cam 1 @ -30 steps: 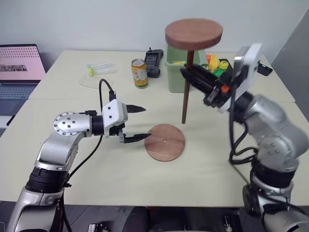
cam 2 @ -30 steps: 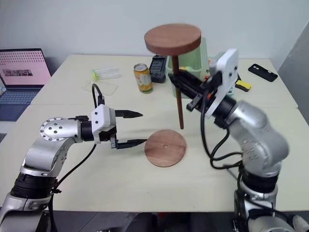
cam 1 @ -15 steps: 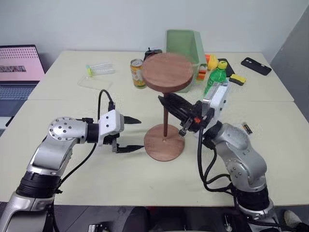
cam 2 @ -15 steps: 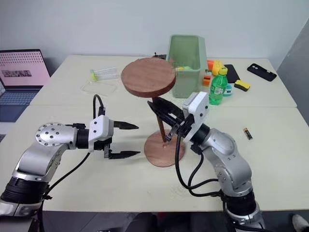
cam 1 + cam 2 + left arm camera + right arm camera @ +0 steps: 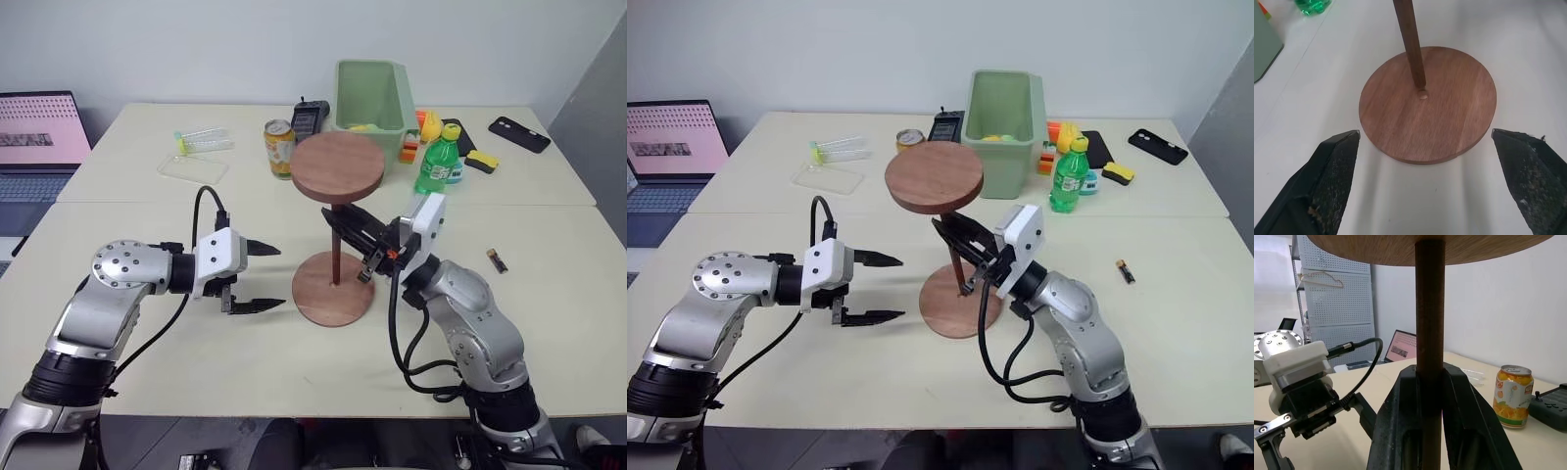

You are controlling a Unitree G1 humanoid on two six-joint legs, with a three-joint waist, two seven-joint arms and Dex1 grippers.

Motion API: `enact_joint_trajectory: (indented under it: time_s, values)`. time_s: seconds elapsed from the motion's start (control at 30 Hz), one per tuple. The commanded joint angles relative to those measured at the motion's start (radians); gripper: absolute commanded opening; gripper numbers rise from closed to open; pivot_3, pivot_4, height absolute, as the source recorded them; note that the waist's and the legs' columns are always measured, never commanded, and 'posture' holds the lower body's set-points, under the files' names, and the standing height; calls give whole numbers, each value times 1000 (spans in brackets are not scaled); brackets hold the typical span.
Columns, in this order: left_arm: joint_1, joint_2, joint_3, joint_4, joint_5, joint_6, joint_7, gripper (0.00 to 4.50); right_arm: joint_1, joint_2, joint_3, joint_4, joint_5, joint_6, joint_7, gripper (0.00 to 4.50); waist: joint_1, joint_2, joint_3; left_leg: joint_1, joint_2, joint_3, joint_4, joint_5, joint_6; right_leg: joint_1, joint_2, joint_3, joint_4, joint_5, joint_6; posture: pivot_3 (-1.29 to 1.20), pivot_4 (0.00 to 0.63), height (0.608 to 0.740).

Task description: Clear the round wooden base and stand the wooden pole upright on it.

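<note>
The long, thin dark-brown wooden pole [image 5: 336, 245] stands close to upright near the middle of the table, its round reddish-brown disc end [image 5: 336, 167] up at the top and its lower tip down at the small centre hole of the flat, round reddish-brown wooden base [image 5: 333, 288]. From the left wrist view the tip looks to sit right at that hole, just to its far side; whether it is properly seated I cannot tell. The base itself is bare apart from the pole.

The right gripper [image 5: 345, 240] is clamped on the pole towards its top, both black fingers squeezed against the shaft. The left gripper [image 5: 257, 277] hangs just left of the base with its two black fingers spread wide, touching nothing.

To my eye the pole is stiff and light, but top-heavy: that wide disc up high will want to tip it the moment the shaft leans. The smooth wood could also slip round in a pinch. The upper-shaft hold seems sensible; lower would give steadier control of the tip, and the base, being thin and light, may skid if pushed sideways, so the left gripper could steady its rim.

Further off, an orange-and-yellow drinks can [image 5: 280, 148] and a pale green plastic bin [image 5: 370, 95] sit at the far side, with a green plastic bottle [image 5: 438, 162] to the right of the bin.
</note>
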Motion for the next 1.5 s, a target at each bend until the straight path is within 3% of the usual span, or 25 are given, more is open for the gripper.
enact_joint_trajectory:
  time_s: [0.03,0.73,1.5]
  values:
    - [-1,19,19,-29,-2,-17,-7,4500,1,7,5,-12,-5,-38,3,212,0,0,0,0,0,0,0,0,0,0,0,0,0,0,0,0,150,740]
    - [-7,7,10,-3,3,-46,-11,4500,16,12,29,55,-31,-90,14,212,0,0,0,1,0,0,0,0,0,0,0,0,1,0,0,0,150,740]
    - [-20,0,7,-12,0,-39,-9,4500,40,-8,53,101,-52,-16,2,212,0,0,-1,2,0,0,0,0,0,1,0,1,3,0,0,0,150,740]
